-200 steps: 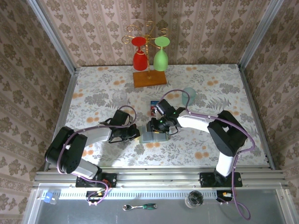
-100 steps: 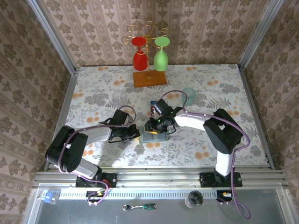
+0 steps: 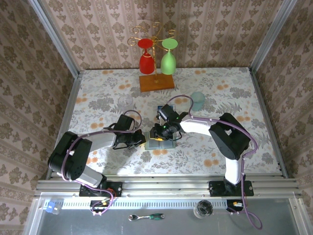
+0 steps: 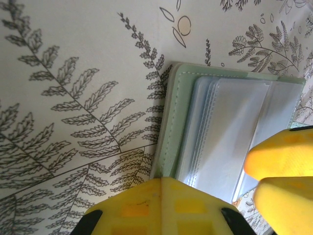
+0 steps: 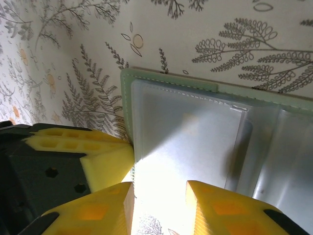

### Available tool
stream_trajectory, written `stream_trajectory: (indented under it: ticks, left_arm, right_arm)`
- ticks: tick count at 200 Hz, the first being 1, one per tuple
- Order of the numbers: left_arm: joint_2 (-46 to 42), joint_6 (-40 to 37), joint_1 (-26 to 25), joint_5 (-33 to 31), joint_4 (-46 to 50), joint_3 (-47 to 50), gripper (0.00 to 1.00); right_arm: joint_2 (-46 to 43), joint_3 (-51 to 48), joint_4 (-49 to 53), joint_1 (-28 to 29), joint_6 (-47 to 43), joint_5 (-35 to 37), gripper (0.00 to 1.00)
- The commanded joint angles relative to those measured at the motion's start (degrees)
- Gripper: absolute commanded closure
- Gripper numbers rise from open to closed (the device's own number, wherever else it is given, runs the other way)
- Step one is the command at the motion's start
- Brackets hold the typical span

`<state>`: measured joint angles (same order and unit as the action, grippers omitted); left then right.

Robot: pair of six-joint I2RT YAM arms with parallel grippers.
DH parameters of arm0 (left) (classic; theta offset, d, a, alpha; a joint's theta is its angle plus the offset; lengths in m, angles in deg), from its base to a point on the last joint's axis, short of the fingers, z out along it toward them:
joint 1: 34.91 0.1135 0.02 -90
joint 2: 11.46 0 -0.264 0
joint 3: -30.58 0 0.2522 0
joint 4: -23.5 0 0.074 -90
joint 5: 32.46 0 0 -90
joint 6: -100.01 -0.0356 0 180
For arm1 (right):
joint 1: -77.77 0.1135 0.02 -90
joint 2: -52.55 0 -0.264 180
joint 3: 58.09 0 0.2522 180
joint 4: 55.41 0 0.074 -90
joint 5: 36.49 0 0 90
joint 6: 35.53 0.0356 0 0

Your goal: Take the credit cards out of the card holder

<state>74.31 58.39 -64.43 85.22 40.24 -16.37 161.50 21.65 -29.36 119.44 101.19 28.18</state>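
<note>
wallet (image 4: 170, 122): lay open mid-table (image 3: 244, 93), clear pockets up | card (image 3: 160, 108): lay just beyond wallet, toward far edge | right gripper (image 5: 159, 188): fingers stood apart over a pocket | left gripper (image 3: 142, 141): fingers together, tip at wallet's left edge

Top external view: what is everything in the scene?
card holder: 1, sage green, open at table centre
card: 1, blue-red, just behind it
rack: 1, gold on orange-brown base, far centre
wine glasses: 2, red and green, hanging on it
glass: 1, clear, left of centre
cup: 1, pale teal, right of centre
wrench: 1, green-handled, front ledge
left gripper: 1, yellow, shut at holder's left edge
right gripper: 1, yellow, open over holder's pockets
</note>
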Motion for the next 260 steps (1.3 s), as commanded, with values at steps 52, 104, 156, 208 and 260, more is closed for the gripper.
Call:
stream_trajectory:
  ticks: [52, 104, 156, 208, 260]
  left_arm:
    - [1.05, -1.71, 0.43, 0.35, 2.84, -1.53, 1.00]
    - [1.13, -2.07, 0.60, 0.18, 3.65, -1.88, 1.00]
    - [1.32, -2.75, 0.78, 0.17, 4.66, -2.38, 1.00]
    - [1.13, -2.95, 0.95, 0.18, 5.34, -2.63, 1.00]
    - [0.88, -3.20, 1.04, 0.09, 5.98, -3.44, 1.00]
  right_arm:
    - [1.27, 1.37, 3.57, 0.60, 0.66, 3.18, 0.66]
    - [-0.92, 0.89, 6.38, 0.58, -0.58, 6.32, 0.66]
    - [-1.98, -0.15, 7.16, 0.25, -1.19, 6.74, 0.67]
    - [-2.95, -2.77, 4.22, -0.53, -0.59, 5.01, 0.67]
    - [-4.49, -5.83, -0.15, -1.63, -0.10, 3.07, 0.67]
